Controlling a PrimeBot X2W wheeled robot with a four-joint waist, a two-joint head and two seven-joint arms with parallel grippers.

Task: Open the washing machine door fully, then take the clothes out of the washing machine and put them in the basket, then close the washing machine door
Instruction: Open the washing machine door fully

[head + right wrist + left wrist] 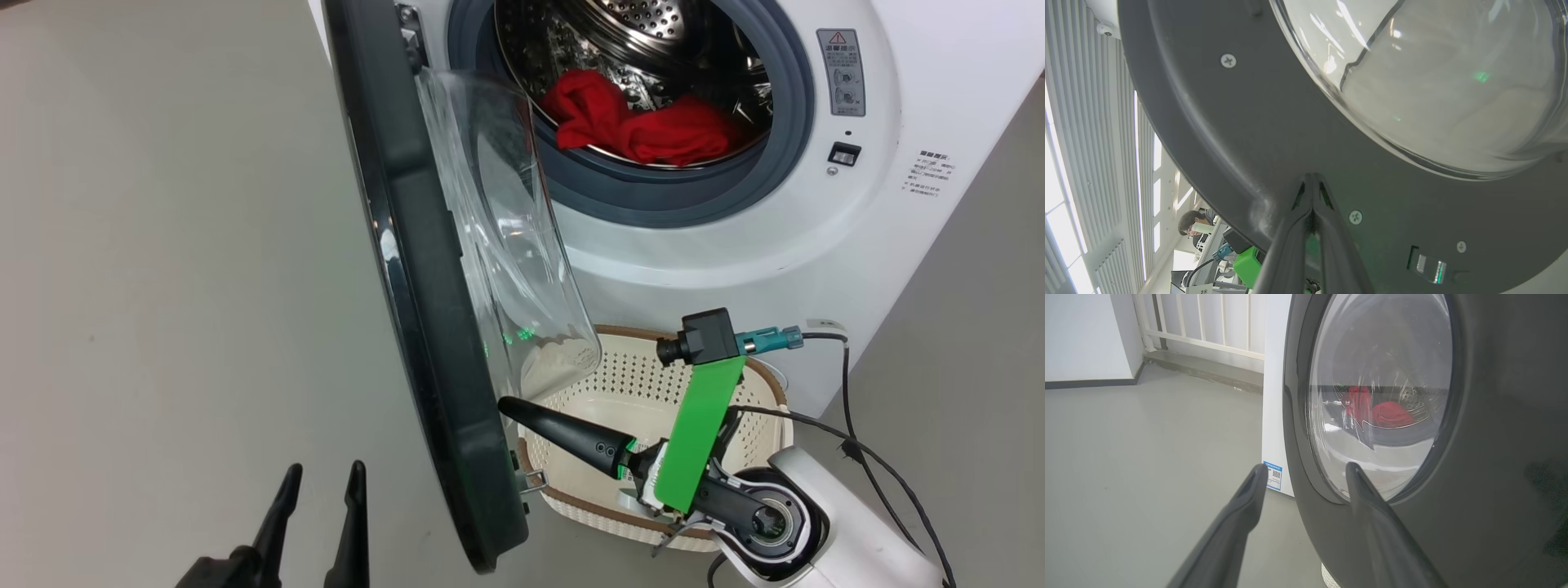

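Grey floor (163,245) flanks the half-open door (433,327); right gripper (504,403) (jaws together) should push its inner rim steadily outward; left gripper (325,471) has jaws apart.

Here's the right gripper (504,403): long, dark fingers (563,433) tapering to a rounded tip, with two small round holes in the side near the base. Behind them a bright green flat plate (702,425) carries a boxy black camera (706,336) with a stubby lens. A teal plug (767,336) feeds a thin black cable (845,384) out of it. Next comes a round black joint (763,514) with a metal hub, then a smooth white forearm (849,531). The left gripper (325,467) is the same slim, matte dark grey, with rounded tips.
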